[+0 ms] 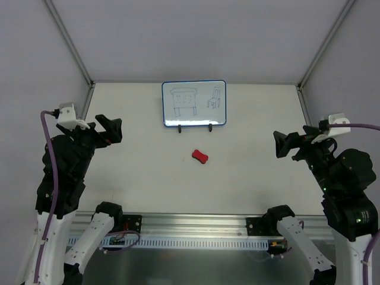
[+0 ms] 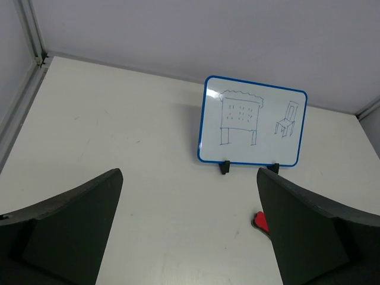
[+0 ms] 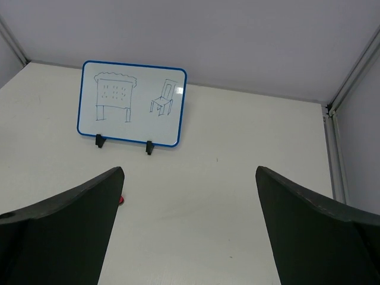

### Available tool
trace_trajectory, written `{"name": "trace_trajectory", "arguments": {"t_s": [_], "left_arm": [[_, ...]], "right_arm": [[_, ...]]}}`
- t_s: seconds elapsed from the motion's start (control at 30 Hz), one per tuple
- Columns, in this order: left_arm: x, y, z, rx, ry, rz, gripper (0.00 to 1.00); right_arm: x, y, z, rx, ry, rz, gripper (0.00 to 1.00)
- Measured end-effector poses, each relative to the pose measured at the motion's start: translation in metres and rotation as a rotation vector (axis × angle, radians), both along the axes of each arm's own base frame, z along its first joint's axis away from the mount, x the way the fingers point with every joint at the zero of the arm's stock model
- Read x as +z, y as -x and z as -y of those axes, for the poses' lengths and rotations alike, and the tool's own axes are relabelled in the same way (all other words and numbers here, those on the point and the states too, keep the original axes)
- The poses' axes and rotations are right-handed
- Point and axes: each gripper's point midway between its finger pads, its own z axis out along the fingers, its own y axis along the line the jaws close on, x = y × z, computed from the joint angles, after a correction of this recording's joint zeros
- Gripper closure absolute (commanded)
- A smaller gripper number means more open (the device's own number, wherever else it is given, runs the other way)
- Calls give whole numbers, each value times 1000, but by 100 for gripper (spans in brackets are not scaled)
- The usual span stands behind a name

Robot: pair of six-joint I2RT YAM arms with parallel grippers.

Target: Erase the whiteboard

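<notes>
The whiteboard [image 1: 194,104] has a blue frame and leans upright on a black stand at the back middle of the table. It bears line sketches of a table and a chair. It also shows in the left wrist view [image 2: 254,121] and in the right wrist view [image 3: 132,102]. The small red eraser [image 1: 200,156] lies on the table in front of it; its edge peeks past a finger in the left wrist view [image 2: 260,221] and the right wrist view [image 3: 121,200]. My left gripper [image 1: 110,129] is open and empty at the left. My right gripper [image 1: 285,144] is open and empty at the right.
The black stand's two feet [image 1: 194,128] stick out under the board. Grey walls with metal posts [image 1: 69,40] enclose the white table. A metal rail [image 1: 196,228] runs along the near edge between the arm bases.
</notes>
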Motion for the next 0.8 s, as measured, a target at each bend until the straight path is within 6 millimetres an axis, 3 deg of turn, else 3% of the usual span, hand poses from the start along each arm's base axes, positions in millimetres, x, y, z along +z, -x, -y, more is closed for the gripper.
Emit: {"name": "trace_trajectory", "arguments": {"t_s": [0.17,0.27,0.63,0.8], "left_arm": [[1,0,-1,1,-10,4,1],[-3,-4,0,0,-19,-12,1],[-51,-20,14,-30,32,-154,1],[-68,-20,21,-55,64,-199,1]], "right_arm": [[-5,-6,2,-21,-6,-12,1],[-14,-18,-9,14,-7,-60,1],[-84,-110,-72,202,-35,-366,1],[-97,-141,-98,329,-51,-380,1]]}}
